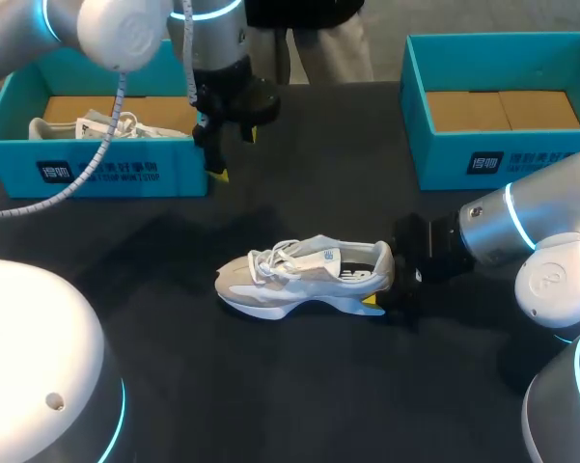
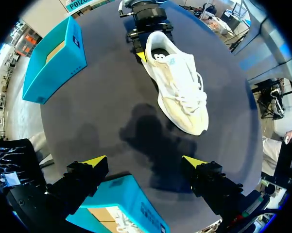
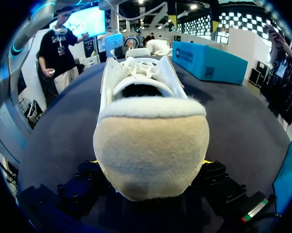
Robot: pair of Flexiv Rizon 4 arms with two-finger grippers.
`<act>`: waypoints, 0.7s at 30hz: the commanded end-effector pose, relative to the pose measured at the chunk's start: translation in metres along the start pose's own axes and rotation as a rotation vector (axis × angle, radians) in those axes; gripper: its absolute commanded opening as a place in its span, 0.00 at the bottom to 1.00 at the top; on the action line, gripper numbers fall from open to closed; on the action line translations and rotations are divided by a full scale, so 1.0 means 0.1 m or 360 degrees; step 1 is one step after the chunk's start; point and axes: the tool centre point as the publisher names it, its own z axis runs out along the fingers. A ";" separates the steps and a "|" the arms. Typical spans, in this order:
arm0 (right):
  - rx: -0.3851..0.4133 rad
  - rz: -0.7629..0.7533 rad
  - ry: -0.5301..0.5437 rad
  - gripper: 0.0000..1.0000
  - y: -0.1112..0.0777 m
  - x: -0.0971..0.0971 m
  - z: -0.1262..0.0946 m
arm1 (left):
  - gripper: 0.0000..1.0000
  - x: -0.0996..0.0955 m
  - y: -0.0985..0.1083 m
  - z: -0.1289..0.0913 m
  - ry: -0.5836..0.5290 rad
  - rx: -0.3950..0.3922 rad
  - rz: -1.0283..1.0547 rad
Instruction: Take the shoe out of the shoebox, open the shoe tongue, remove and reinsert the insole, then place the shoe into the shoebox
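A beige and white sneaker (image 1: 304,275) lies on its sole in the middle of the dark table, toe toward my left. My right gripper (image 1: 378,289) is shut on its heel, one finger on each side; in the right wrist view the padded heel (image 3: 150,141) fills the gap between the fingers. From the left wrist view the same shoe (image 2: 180,87) shows its laces tied and its collar dark inside. My left gripper (image 1: 227,149) hangs open and empty above the table, by the front right corner of the left teal shoebox (image 1: 116,164).
A second pale shoe (image 1: 87,125) lies in the left shoebox. Another teal shoebox (image 1: 502,154) at the back right shows only its cardboard floor. Dark tabletop lies between the boxes and the sneaker.
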 end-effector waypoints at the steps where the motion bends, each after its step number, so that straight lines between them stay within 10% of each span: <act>1: 0.0012 0.0003 -0.0001 0.00 0.00 -0.02 0.04 | 1.00 -0.01 0.00 0.00 0.0002 0.0001 0.0001; 21: 0.0012 0.0003 -0.0001 0.00 0.00 -0.02 0.04 | 1.00 0.07 -0.08 0.02 -0.0069 0.0016 -0.0220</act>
